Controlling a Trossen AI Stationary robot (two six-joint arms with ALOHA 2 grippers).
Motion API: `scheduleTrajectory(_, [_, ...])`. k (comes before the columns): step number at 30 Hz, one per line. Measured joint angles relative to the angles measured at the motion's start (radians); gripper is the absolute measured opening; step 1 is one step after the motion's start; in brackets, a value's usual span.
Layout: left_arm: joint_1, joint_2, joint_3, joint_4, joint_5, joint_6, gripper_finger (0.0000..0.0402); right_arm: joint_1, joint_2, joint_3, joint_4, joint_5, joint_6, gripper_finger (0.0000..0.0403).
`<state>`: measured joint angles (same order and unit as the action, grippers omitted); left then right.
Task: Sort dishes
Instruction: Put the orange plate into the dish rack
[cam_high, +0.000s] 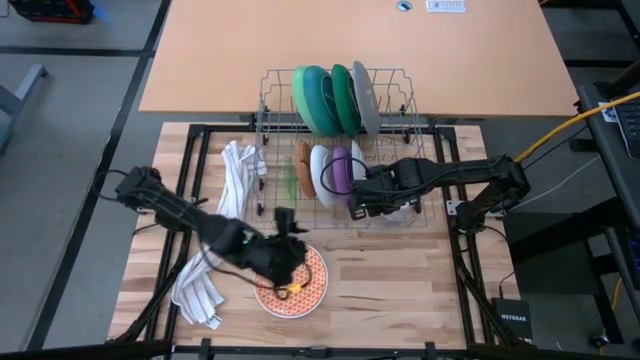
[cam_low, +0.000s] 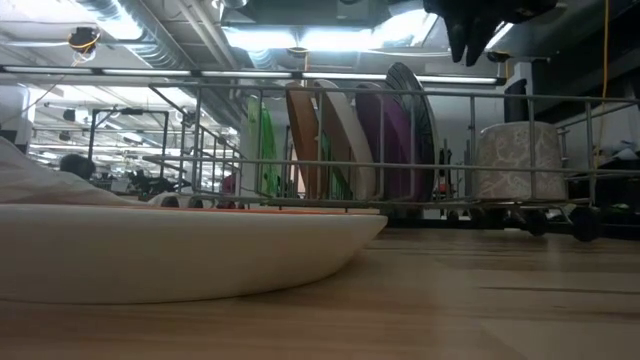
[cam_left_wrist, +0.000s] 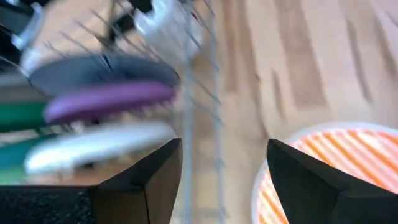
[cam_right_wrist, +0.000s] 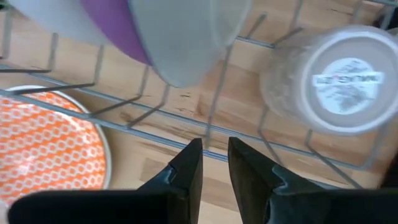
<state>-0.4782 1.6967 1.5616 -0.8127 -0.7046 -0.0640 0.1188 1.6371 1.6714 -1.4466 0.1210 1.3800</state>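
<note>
My wire rack holds upright plates: light green, teal and grey in its far row; orange, white and purple nearer. Only my right wrist view shows the upturned cup inside the rack. My right gripper hovers over the rack's near edge, fingers nearly together, empty. My left gripper hangs spread and empty over the orange patterned plate, in front of the rack.

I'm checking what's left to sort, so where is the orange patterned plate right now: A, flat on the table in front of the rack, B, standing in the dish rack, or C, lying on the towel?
A: the orange patterned plate lies flat on the wooden table, outside the dish rack, under the left gripper.
</note>
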Motion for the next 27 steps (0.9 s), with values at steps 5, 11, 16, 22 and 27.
scheduleTrajectory(5, [-0.111,-0.025,0.000,-0.224,0.052,-0.263,0.0224,0.040,0.000,0.000,0.089,0.009,0.000,0.0081])
scheduleTrajectory(11, [-0.242,-0.006,0.000,-0.406,0.141,-0.562,0.0224,0.156,0.000,-0.004,0.271,0.044,0.000,0.0081])
scheduleTrajectory(16, [-0.326,-0.004,-0.012,-0.431,0.140,-0.766,0.0224,0.255,0.017,-0.004,0.408,0.127,0.002,0.0081])
scheduleTrajectory(22, [-0.406,-0.004,-0.125,-0.425,0.137,-0.951,0.0224,0.333,0.100,-0.004,0.520,0.193,0.029,0.0081])
scheduleTrajectory(27, [-0.460,-0.003,-0.254,-0.386,0.138,-1.067,0.0224,0.370,0.197,-0.004,0.538,0.192,0.139,0.0081])
